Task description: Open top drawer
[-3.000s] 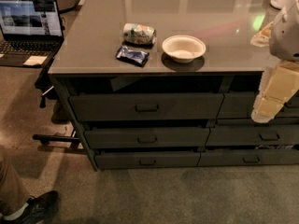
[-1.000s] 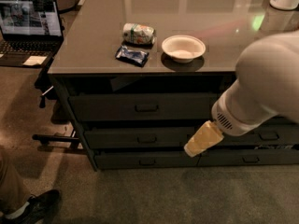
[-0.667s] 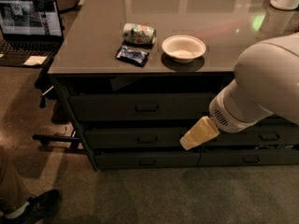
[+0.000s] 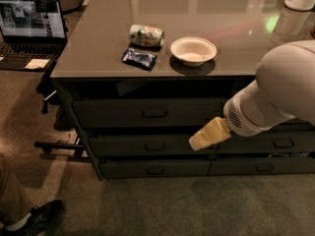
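- Where the white arm (image 4: 280, 87) tapers off, the cream gripper (image 4: 208, 134) hangs in front of the second drawer row, just below the top drawer (image 4: 113, 113). Whether it is spread or closed I cannot tell.
- Against a moment ago it sits slightly higher; three seconds back it was off at the right edge.
- That top drawer is shut under the counter's left half, its loop pull (image 4: 154, 114) to the gripper's upper left, same as before.
- On the countertop (image 4: 98, 43), the can (image 4: 146, 35), dark packet (image 4: 140, 58) and white bowl (image 4: 193, 50) have not budged.
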